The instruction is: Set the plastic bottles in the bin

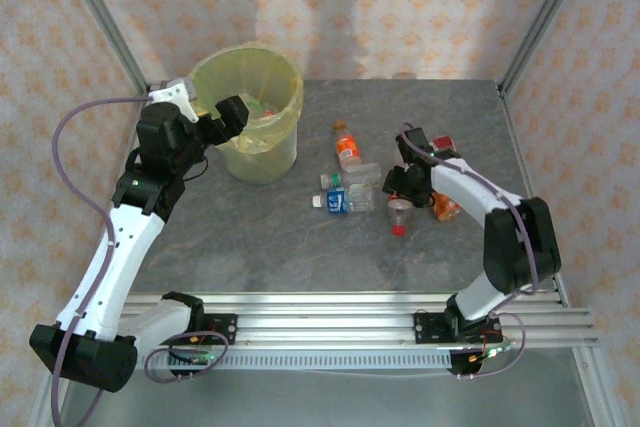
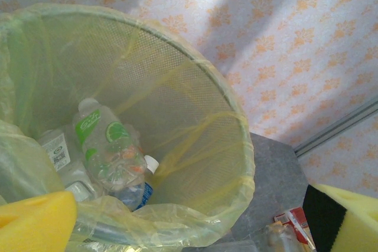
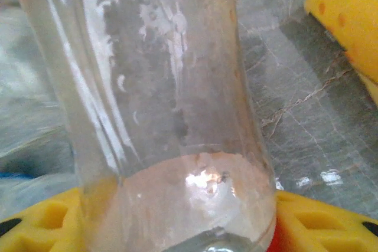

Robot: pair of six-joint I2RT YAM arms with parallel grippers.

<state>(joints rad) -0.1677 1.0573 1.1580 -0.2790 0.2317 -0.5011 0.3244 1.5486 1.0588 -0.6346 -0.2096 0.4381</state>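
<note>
1. Bin (image 1: pixel 255 157) with a yellow-green liner, at the tabletop's far left corner, with bottles (image 2: pixel 109 151) inside.
2. Loose bottles (image 1: pixel 350 197) right of centre, nearest the right arm.
3. Clear red-capped bottle (image 1: pixel 398 212), its length running from far edge to near, between the right fingers (image 3: pixel 348 22); both pads touch it.
4. Left fingers (image 1: pixel 232 114) spread wide and empty, over the bin's rim.

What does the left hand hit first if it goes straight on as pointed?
The left hand points nearly level across the top of the bin; likely first contact is the bin's opposite rim, though the hand may pass over it. Depth is unclear.
</note>
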